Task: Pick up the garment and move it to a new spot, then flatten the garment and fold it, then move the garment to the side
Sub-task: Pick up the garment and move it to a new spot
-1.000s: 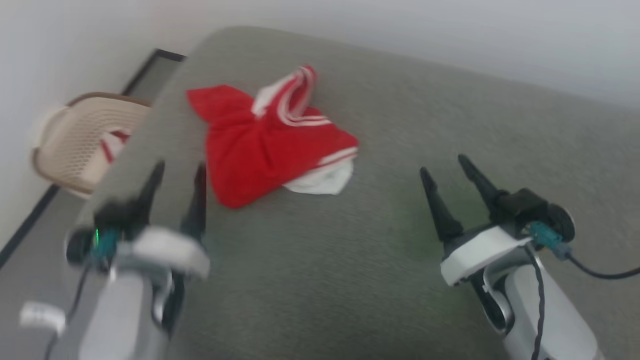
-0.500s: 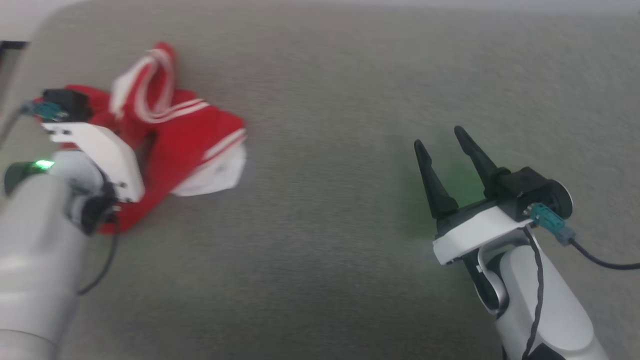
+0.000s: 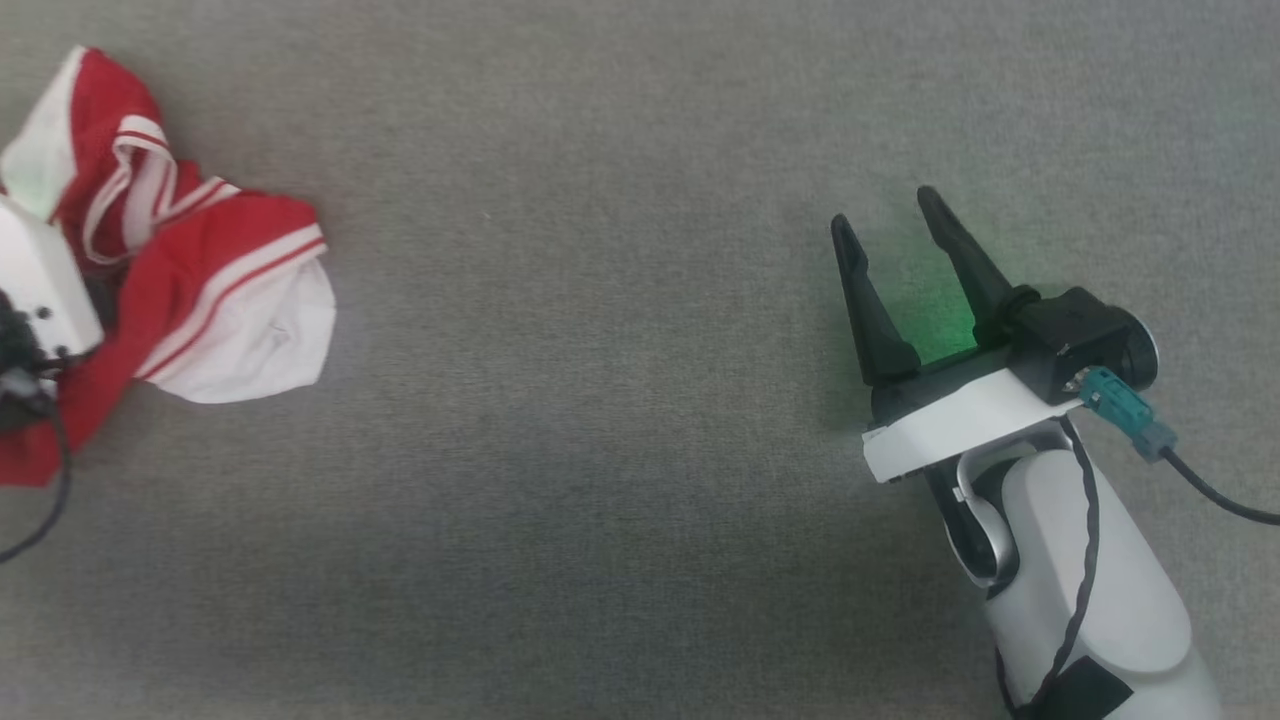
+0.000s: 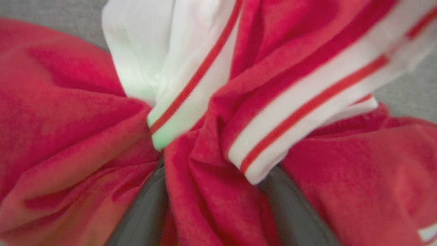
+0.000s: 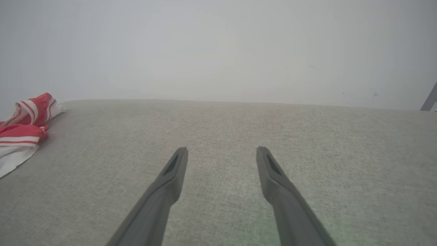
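The garment (image 3: 215,300) lies crumpled at the left of the grey cushioned surface (image 3: 600,400), red with striped trim and a white sleeve spread toward the middle. It also appears in the right wrist view as the garment (image 5: 24,133) at the far left. In the left wrist view, red folds of the garment (image 4: 85,112) lie over and between the two dark fingers (image 4: 146,208) of my left gripper (image 4: 218,177). These stand apart with their tips buried in cloth. My right gripper (image 3: 885,215) hovers open over bare surface, far right of the garment.
The left arm's white wrist housing (image 3: 35,290) and a dark cable (image 3: 50,500) sit at the left edge of the head view. A pale wall (image 5: 218,51) rises behind the surface. A cable (image 3: 1210,495) trails from the right wrist.
The head camera has swung down and right, shifting the whole picture. My left gripper has gone forward from beside the garment into its folds. The right gripper stays open but has moved across and down.
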Robot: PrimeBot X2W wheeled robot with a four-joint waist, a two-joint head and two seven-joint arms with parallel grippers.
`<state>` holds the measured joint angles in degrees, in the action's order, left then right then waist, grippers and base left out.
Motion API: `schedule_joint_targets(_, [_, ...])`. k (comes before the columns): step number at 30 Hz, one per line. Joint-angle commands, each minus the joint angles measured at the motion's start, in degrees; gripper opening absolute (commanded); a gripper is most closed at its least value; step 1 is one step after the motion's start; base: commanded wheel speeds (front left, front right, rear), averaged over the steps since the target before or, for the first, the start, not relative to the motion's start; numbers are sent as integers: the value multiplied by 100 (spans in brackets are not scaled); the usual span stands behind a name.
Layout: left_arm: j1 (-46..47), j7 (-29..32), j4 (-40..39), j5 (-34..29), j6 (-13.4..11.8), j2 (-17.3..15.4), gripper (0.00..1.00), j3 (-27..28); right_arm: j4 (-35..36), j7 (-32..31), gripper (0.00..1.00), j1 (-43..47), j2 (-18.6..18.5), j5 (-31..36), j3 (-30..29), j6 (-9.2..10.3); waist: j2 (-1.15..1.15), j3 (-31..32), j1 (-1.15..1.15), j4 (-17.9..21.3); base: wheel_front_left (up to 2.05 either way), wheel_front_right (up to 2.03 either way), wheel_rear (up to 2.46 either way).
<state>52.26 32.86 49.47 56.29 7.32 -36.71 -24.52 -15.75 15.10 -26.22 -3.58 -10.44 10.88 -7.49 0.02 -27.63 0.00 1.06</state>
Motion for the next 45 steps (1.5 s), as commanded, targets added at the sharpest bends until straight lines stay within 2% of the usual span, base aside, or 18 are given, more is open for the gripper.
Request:
schedule_joint_targets(1, [-388,134,133,84,23,595,100,-322,18,8,100,-64,25,50,-5,0,-2,-116,0,100,0,0,0])
schedule_joint_targets(2, [-384,111,113,159,23,605,100,-369,21,8,100,-76,31,61,-13,0,-2,-125,0,104,0,0,0])
schedule_joint_targets(3, [-388,86,62,233,23,620,67,-436,31,8,100,-96,38,71,-19,0,-2,-120,0,101,0,0,0])
schedule_joint_targets(4, [-393,18,24,311,27,630,28,-479,37,8,100,-107,42,63,-30,0,-2,-98,0,88,0,0,0])
schedule_joint_targets(5, [-386,-60,5,349,30,615,0,-510,42,8,100,-113,48,54,-33,0,-2,-62,0,70,0,0,0])
schedule_joint_targets(15, [-20,-1512,-339,316,18,15,0,-850,-87,8,100,159,61,-58,-123,0,-2,793,0,-50,0,0,0])
schedule_joint_targets(18, [77,-1795,-846,383,18,-96,0,-1208,-73,8,100,366,68,-136,-275,0,-2,1129,0,18,0,0,0])
schedule_joint_targets(23, [264,-1877,-1793,447,18,-210,0,-1777,5,8,100,651,64,-290,-474,0,-2,1309,0,270,0,0,0])
schedule_joint_targets(29, [720,-1734,-3044,450,17,-369,0,-2696,207,8,100,813,69,-706,-527,0,-2,1155,0,846,0,0,0])
schedule_joint_targets(31, [946,-1672,-3274,489,17,-316,0,-3040,280,7,100,814,73,-867,-526,-1,-2,1036,0,1085,0,0,0])
schedule_joint_targets(36, [1499,-1395,-3306,680,17,-223,0,-3816,417,8,100,732,72,-1304,-397,0,-2,664,0,1824,0,0,0])
schedule_joint_targets(40, [1977,-1457,-3214,767,17,-61,0,-4392,505,7,100,720,74,-1592,-415,-1,-2,384,0,2359,0,0,0])
schedule_joint_targets(41, [1977,-1457,-3214,767,17,-61,0,-4392,505,7,100,720,74,-1592,-415,-1,-2,384,0,2359,0,0,0])
schedule_joint_targets(42, [2162,-1550,-3262,777,17,28,0,-4632,529,7,100,758,76,-1725,-433,-1,-2,272,0,2577,0,0,0])
schedule_joint_targets(45, [2259,-1609,-3289,803,17,103,0,-4769,550,8,100,783,76,-1843,-440,0,-2,170,0,2763,0,0,0])
